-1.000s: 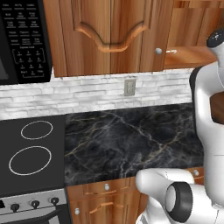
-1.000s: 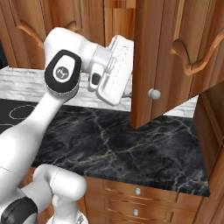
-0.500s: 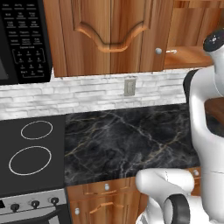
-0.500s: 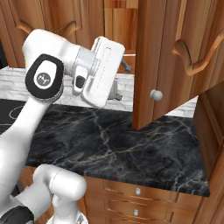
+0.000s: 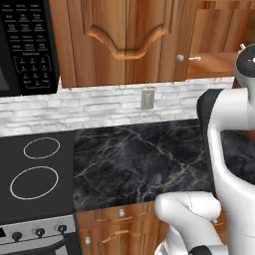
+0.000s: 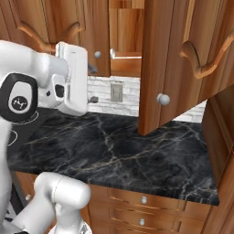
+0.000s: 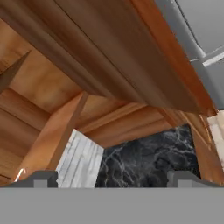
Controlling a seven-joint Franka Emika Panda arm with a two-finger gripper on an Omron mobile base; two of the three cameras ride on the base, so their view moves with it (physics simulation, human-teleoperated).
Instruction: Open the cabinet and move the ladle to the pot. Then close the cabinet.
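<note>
cabinet [image 6: 176, 59] door swung wide, claw [image 7: 113, 178] open

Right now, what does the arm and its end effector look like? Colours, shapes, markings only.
The arm is glossy white with rounded, tubular links. One joint has a round black cap with a small white logo. The hand housing is a flat white block with rounded corners and a dark inset on its side. The end effector has two small dark grey, blocky finger tips. No cables are visible.
</note>
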